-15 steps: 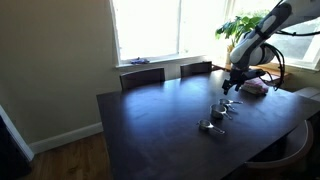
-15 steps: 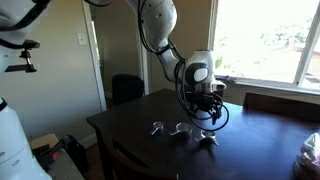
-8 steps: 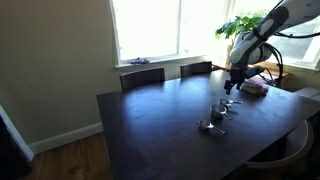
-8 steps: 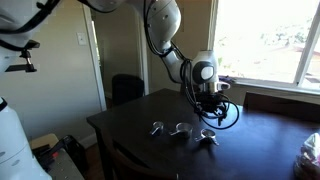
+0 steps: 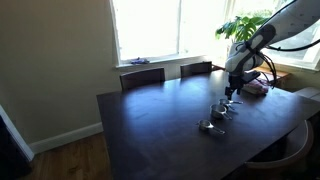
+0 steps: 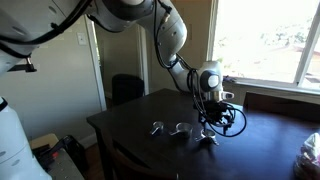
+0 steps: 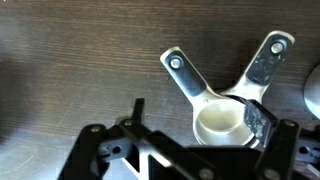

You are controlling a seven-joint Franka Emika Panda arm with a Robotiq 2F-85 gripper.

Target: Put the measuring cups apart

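In the wrist view, nested measuring cups (image 7: 222,120) with two fanned handles are being shown on the dark worktop (image 7: 70,60), their bowl lying between the gripper's (image 7: 197,113) parted jaws. In both exterior views separate cups (image 6: 157,127) are being seen lying apart beside the gripper (image 6: 210,120).

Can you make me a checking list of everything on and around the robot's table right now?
Surface: dark wooden table, no spills seen.
Job's things: measuring cups lie in a small group. In the wrist view two handles fan out from one cup, so some look nested.
Clutter: pinkish object by the table's edge.
Grippers: gripper open, low over the cups.
Cables: black cable loops beside the wrist.
Surroundings: chairs, window, plant.
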